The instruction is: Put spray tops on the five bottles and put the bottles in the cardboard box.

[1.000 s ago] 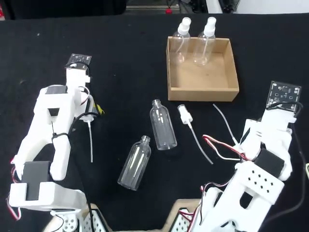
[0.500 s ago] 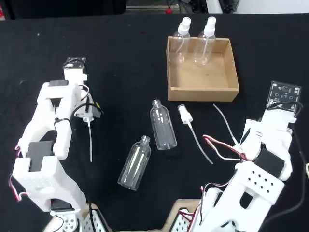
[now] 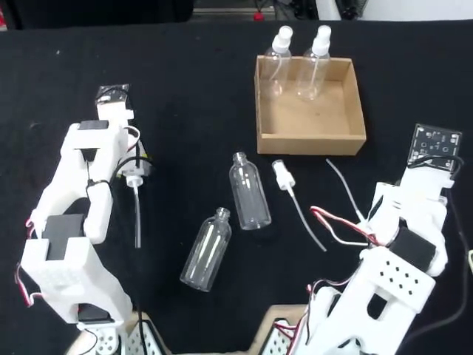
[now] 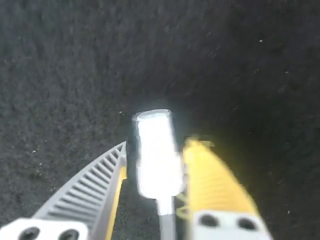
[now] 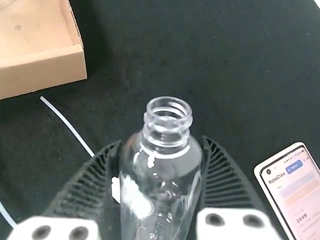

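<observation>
My left gripper point(image 4: 159, 145) is closing on a white spray top point(image 4: 156, 155), not yet held, between its grey and yellow fingers. From above, that spray top point(image 3: 133, 177) lies at the table's left with its thin tube trailing toward the near edge. My right gripper point(image 5: 162, 142) is shut on a clear uncapped bottle point(image 5: 167, 160), neck pointing away. Two more open bottles lie mid-table, one point(image 3: 250, 191) upper and one point(image 3: 207, 248) nearer. A loose spray top point(image 3: 283, 175) lies right of them. The cardboard box point(image 3: 310, 140) holds two capped bottles point(image 3: 295, 63).
A loose white tube point(image 3: 344, 188) lies on the black cloth between the box and the right arm point(image 3: 410, 222). A phone point(image 5: 295, 185) lies beside the held bottle. The box corner point(image 5: 35, 50) is close ahead of the right gripper.
The left arm has changed posture and drawn its gripper slightly toward the far side, spray top not yet held; the tube swung a little. The right arm has not moved.
</observation>
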